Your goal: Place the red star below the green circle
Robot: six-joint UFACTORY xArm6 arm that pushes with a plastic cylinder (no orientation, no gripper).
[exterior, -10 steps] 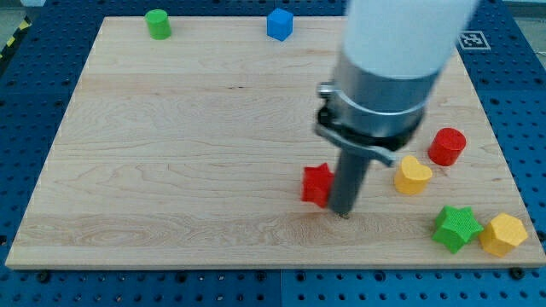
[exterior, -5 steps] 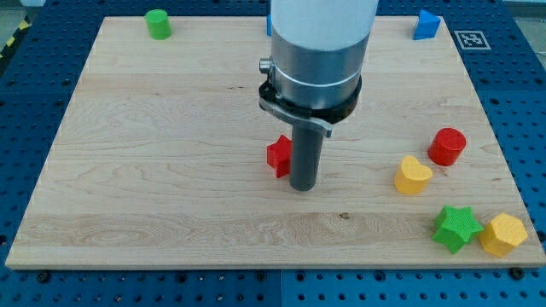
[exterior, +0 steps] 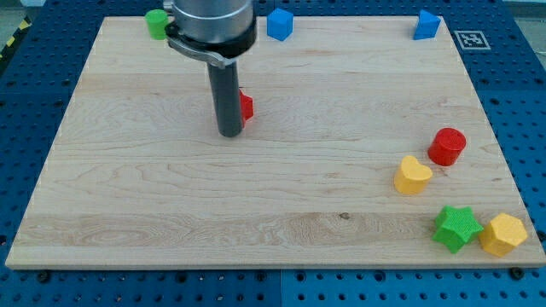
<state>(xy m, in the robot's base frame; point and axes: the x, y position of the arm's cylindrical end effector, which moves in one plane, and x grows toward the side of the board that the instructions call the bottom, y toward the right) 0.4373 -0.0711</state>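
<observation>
Nearest the view's bottom, right corner of the desk (exterior: 128, 222): yellow hexagon-ish block (exterior: 502, 234) touching a green star (exterior: 456, 228), then a yellow heart (exterior: 413, 176) and a red cylinder (exterior: 447, 147) just above it. None of these matter for this step, all well apart from the work.

Mid-desk, left of centre: my tip (exterior: 229, 135) sits on the wood w/ the red star (exterior: 245, 107) just beside the rod on its right and a bit toward the view's top, mostly hidden behind the rod. No jaws on this rig, nothing is held; the rod only pushes, and whether it touches the star right now I can't tell.

Step in hand, as I judge it: shove the star up-left to a spot directly under the green circle (exterior: 155, 23), which stands at the top left edge, partly covered by the arm. To do it well: get the tip round to the star's lower-right side so the push line runs toward the target, keep pushes short, re-centre if the star slips off the rod. Stop below the circle w/o nudging it.

The star: small, bright red, only a sliver w/ one or two points showing, so orientation unclear.

Far edge: blue cube (exterior: 280, 24) top centre, another blue block (exterior: 427, 25) top right
</observation>
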